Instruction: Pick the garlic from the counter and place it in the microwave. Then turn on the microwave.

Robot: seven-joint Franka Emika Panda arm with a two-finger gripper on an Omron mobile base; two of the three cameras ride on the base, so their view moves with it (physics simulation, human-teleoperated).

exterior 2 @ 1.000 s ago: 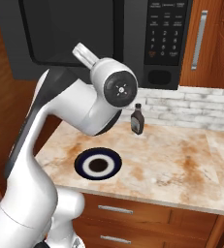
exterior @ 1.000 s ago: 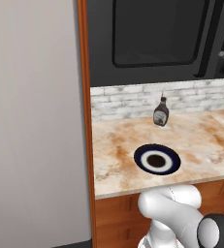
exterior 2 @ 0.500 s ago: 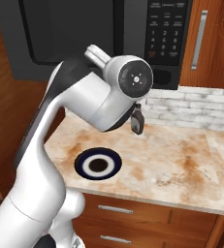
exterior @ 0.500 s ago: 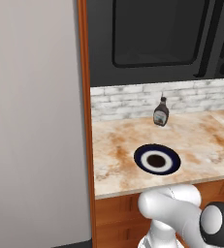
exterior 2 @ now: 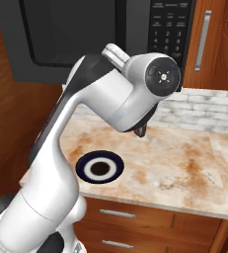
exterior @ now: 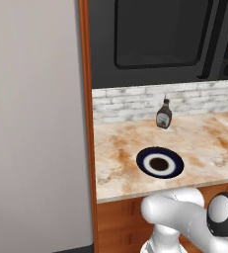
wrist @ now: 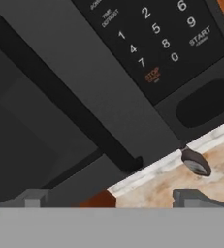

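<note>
The microwave is a black box above the counter, its dark glass door shut. In the hand view its vertical handle runs as a slanted bar, with the button panel beside it showing the START key. My gripper faces the microwave front from close by and is open, with nothing between its fingertips. The garlic is out of view.
A dark sauce bottle stands at the back of the counter by the brick wall strip. A blue-and-white plate lies near the front edge. A tall grey panel borders the left. A wooden cabinet door stands right of the microwave.
The arm's wrist has swung to the right and forward toward the microwave's button panel. The bottle, plate and base have not moved.
</note>
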